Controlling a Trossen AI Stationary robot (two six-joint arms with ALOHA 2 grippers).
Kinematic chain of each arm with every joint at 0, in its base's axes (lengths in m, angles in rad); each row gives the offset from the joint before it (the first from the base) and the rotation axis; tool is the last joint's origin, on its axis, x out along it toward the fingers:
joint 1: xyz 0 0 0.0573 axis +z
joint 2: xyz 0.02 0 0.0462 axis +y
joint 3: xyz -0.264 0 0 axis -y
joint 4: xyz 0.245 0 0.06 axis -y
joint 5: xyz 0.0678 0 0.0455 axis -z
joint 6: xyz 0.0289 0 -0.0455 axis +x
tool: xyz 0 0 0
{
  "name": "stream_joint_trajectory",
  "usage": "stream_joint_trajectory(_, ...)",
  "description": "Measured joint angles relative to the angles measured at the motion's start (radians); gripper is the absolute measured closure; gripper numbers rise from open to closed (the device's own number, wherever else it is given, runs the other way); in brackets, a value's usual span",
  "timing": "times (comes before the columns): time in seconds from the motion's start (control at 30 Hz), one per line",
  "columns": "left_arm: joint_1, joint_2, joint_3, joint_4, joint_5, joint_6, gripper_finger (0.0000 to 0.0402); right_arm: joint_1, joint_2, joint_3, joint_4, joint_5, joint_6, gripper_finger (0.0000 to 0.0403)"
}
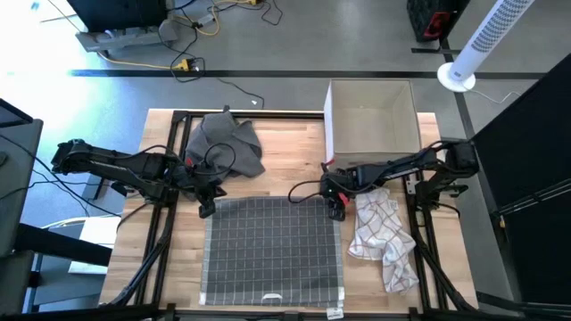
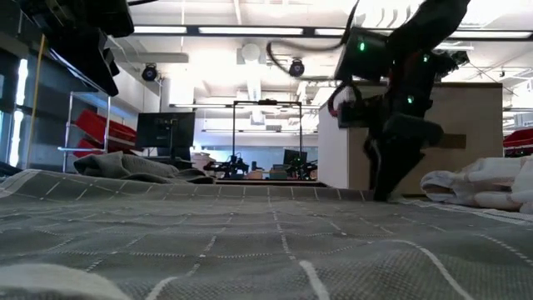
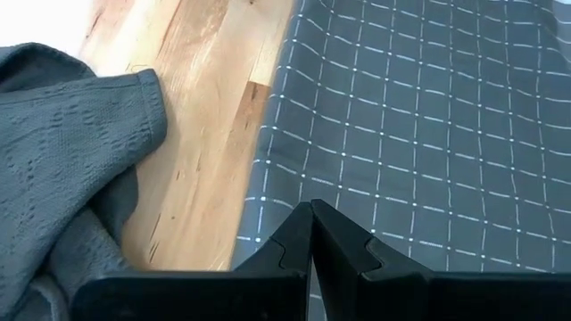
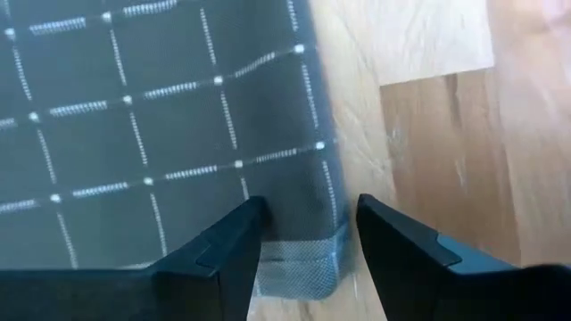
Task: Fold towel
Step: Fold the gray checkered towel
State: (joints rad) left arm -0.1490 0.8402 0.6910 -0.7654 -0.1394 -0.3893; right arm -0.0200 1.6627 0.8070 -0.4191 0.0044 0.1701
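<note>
A grey checked towel lies spread flat on the wooden table. My left gripper hangs shut over the towel's far left corner. In the low view it stands above the cloth with nothing hanging from it. My right gripper is down at the far right corner, open. In its wrist view the hemmed corner lies between the two fingers: one finger stands over the cloth, the other over bare wood. My right gripper comes at the towel's far right corner from above, slanting, with one finger on each side of the side hem. The cloth lies flat on the table. I cannot tell whether the fingertips touch it.
A crumpled plain grey towel lies at the far left, close to my left arm. A white patterned towel lies bunched at the right. An open cardboard box stands at the far right.
</note>
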Motion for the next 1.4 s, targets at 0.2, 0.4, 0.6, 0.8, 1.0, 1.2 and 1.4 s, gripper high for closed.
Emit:
stream_joint_trajectory(0.2, 0.0, 0.0, 0.0, -0.028, -0.027, 0.007, 0.0401, 0.001, 0.006, 0.007, -0.015, 0.003, 0.032, 0.0327)
stream_joint_trajectory(0.4, -0.001, 0.039, 0.0, -0.025, -0.122, 0.16, 0.0394, 0.003, 0.007, 0.007, -0.01, -0.002, 0.033, 0.0391)
stream_joint_trajectory(0.6, 0.114, 0.178, 0.0, -0.004, 0.01, 0.205, 0.0343, 0.003, 0.008, 0.006, 0.006, -0.003, 0.047, 0.0401)
stream_joint_trajectory(0.8, 0.245, 0.349, 0.0, -0.028, 0.145, 0.132, 0.0274, 0.003, 0.01, 0.005, 0.037, -0.005, 0.057, 0.0402)
stream_joint_trajectory(1.0, 0.286, 0.479, 0.031, -0.159, 0.317, 0.218, 0.0228, 0.003, 0.01, 0.004, 0.04, 0.001, 0.038, 0.0402)
stream_joint_trajectory(1.2, 0.278, 0.545, 0.039, -0.229, 0.224, 0.288, 0.0218, 0.0, 0.01, 0.004, 0.044, 0.005, 0.026, 0.0403)
stream_joint_trajectory(1.4, 0.28, 0.609, 0.037, -0.219, 0.209, 0.289, 0.0218, -0.001, 0.01, 0.004, 0.044, 0.009, 0.011, 0.0403)
